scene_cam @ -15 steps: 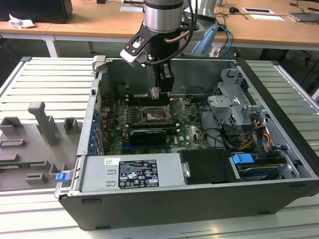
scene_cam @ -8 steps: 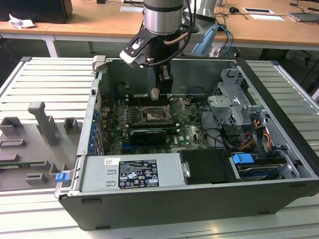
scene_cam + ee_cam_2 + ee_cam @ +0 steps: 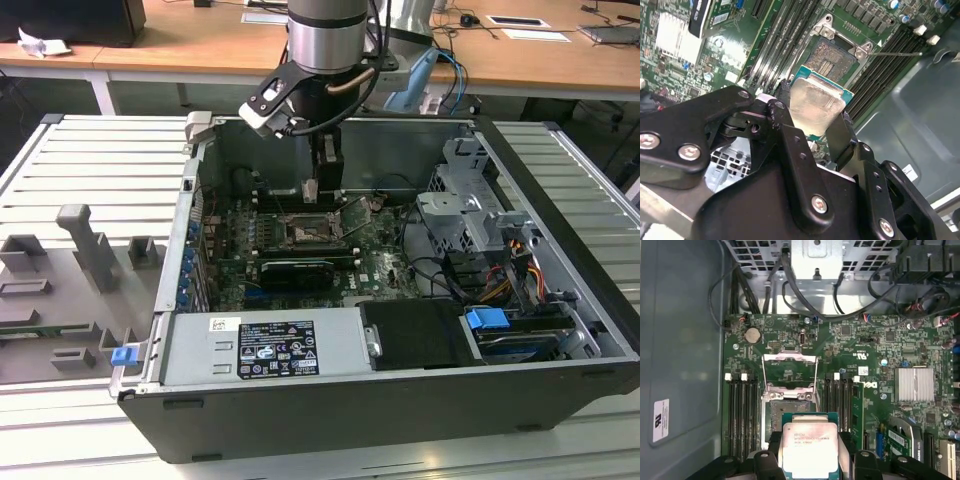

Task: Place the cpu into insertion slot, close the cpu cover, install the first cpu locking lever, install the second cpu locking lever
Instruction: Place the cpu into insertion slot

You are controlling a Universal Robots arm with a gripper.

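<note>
Closest to the lens in both wrist views: noted black bolted fingers (image 3: 787, 132) of the pincer (image 3: 812, 116), spread wide and clamped on two opposite edges of the cpu (image 3: 809, 445). Recorded cpu as flat and square, so no long axis to report; dull beige-silver metal face turned up and away from the board, thin green edge leading beyond the fingertips. Held clear above the green circuit board (image 3: 860, 340), not seated in the slot. Located the insertion slot (image 3: 832, 59) just past the fingertips and below them: dark square field of fine contacts, silver rim with bolted corner lugs. From the first wrist view, logged the cpu cover (image 3: 789, 357) beyond the slot, swung open, a thin silver frame with a large window. Flanking the slot on both sides, long black memory slots (image 3: 742, 410). From the exterior view, confirmed the arm (image 3: 322, 40) reaching down into an open dark computer case (image 3: 400, 415) laid on a ribbed grey bench (image 3: 110, 170), pincer over the slot.
</note>
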